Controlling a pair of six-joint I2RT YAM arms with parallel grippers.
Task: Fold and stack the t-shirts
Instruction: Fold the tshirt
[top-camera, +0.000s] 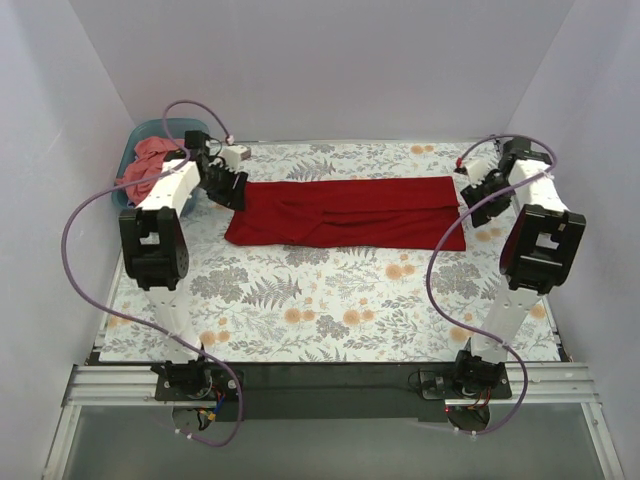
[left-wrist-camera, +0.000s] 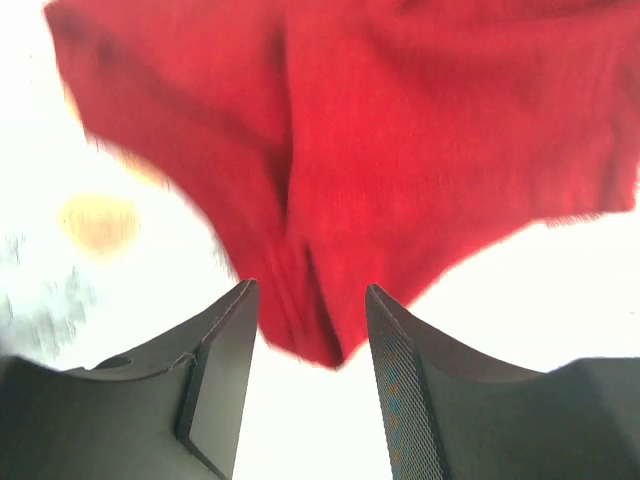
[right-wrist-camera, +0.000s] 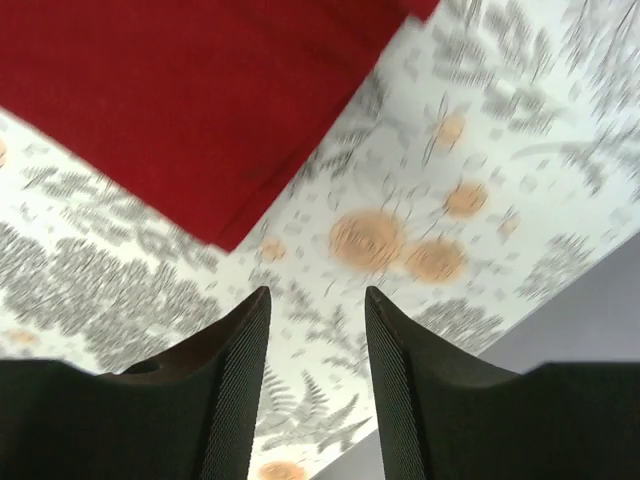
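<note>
Red shirt (top-camera: 345, 212) is lying folded, long axis running left-right across the desk (top-camera: 330, 310), left tool (top-camera: 229, 189) and right tool (top-camera: 484, 197) hanging parted at its ends, holding nothing.

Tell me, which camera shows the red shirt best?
The top external view: it shows the red shirt whole, laid out in a long folded band. The left wrist view catches only one blurred end, and the right wrist view just a corner.
</note>
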